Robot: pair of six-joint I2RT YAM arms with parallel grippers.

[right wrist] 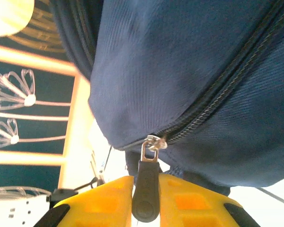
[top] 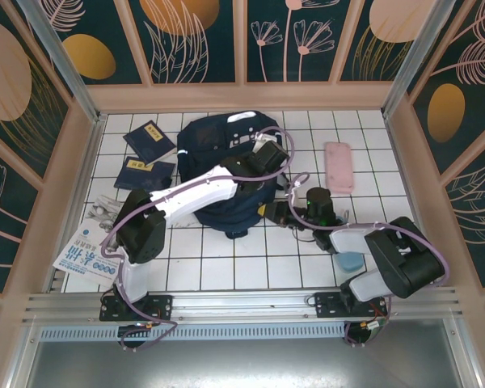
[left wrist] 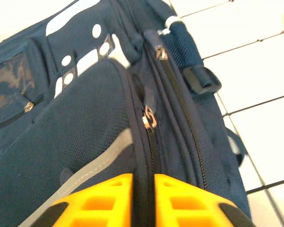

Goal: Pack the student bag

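The student bag [top: 218,153], a dark navy backpack with white stripes, lies in the middle of the tiled table. My left gripper [top: 271,158] is over its upper right part. In the left wrist view that gripper [left wrist: 143,177] stands open by a narrow gap, straddling a zipper seam, and a metal slider [left wrist: 149,118] lies free just ahead of the fingertips. My right gripper [top: 279,212] is at the bag's lower right edge. In the right wrist view it [right wrist: 146,179] is part open around a black zipper pull [right wrist: 146,191] hanging from a closed zipper under the bag fabric [right wrist: 180,71].
Two navy booklets [top: 149,139] [top: 144,173] lie left of the bag. A printed leaflet [top: 87,250] sits at the front left. A pink case [top: 339,166] lies at the right, and a light blue object [top: 352,261] sits by the right arm. Walls enclose the table.
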